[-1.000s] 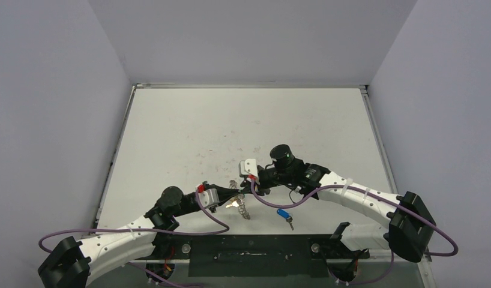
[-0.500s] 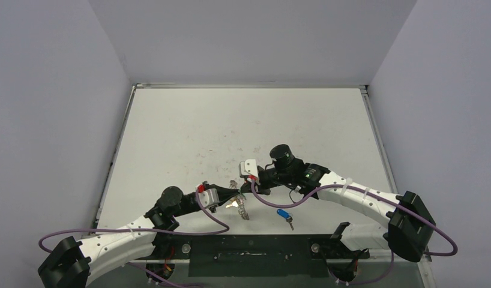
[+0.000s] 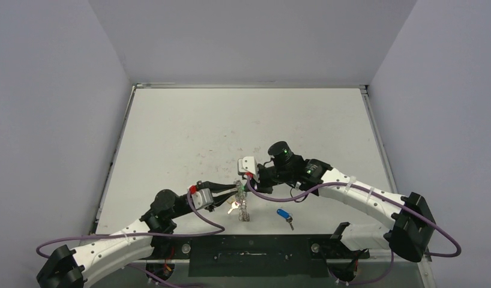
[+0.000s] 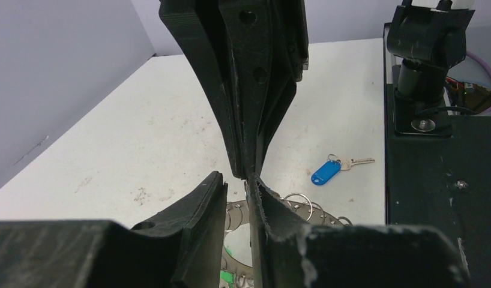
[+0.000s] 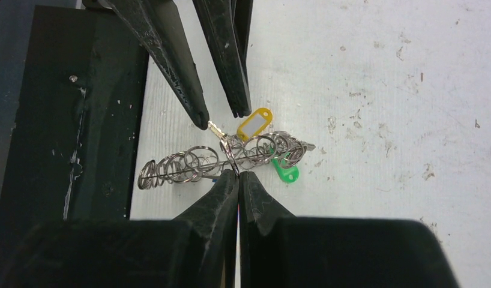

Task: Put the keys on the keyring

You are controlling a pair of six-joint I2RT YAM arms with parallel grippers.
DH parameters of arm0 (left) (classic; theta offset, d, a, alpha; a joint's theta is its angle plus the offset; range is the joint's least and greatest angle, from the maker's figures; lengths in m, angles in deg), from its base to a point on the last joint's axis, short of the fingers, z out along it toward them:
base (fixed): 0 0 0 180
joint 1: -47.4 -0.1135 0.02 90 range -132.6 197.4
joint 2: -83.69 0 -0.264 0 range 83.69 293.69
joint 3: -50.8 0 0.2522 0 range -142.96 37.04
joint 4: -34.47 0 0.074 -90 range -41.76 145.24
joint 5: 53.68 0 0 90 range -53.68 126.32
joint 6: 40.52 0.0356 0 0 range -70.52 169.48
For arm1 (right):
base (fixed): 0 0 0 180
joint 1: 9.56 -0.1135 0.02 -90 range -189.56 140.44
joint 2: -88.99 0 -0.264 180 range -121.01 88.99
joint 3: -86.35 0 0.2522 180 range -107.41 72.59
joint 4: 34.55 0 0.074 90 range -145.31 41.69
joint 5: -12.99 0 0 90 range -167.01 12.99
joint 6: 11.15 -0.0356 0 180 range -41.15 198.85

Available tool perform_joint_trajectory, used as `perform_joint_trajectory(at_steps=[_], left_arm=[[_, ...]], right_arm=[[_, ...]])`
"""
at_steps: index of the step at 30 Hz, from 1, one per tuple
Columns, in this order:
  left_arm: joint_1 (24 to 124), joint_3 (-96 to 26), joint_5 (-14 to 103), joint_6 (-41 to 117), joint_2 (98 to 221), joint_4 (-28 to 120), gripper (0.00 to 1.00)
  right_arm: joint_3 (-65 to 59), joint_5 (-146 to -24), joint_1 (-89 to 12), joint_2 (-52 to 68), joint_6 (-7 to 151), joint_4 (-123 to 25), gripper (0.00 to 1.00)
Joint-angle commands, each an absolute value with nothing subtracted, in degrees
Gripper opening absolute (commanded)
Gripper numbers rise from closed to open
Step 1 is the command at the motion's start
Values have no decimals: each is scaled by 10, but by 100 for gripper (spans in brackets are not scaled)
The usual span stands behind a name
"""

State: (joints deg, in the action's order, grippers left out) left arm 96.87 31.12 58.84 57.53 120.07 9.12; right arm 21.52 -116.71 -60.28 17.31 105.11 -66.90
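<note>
Silver wire loops crowd the rim of the keyring (image 5: 189,165). From the right wrist it shows as a long narrow cluster, apparently held up on edge in the air above the white table (image 5: 381,72). The right gripper (image 5: 237,174) is clenched, its two tips pressed together on one loop near the middle of the ring. A yellow-tagged key (image 5: 255,125) sits against the ring at one o'clock from that pinch, and a green-tagged key (image 5: 285,173) at three o'clock. The left gripper (image 5: 220,118) reaches in from twelve o'clock with its fingers parted a little and nothing between them. A bare key blade lies just beside one of its tips, at eleven o'clock from the pinch.

In the top view both arms meet over the ring near the table's six o'clock edge. A blue-tagged key (image 3: 284,214) lies flat on the table at four o'clock from the ring, apart from it and from both grippers, close to the black base plate (image 3: 249,246).
</note>
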Motion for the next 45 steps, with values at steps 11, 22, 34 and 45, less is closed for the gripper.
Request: perform_joint_trajectory(at_steps=[11,22,34,45], left_arm=[[971,286,579,565,1168,185,28],[972,268,590,541,1152,252,37],[971,253,580,559,1146,278,44],[971,238,548,568,1163,295,37]], right_arm=[[175,-1119,-634,153,1036,-677,0],[172,-1120,-636,140,1022,-650,0],[160,-1123,-638,144,1005,-632,0],[158,-1127,-640,139,1004,-632,0]])
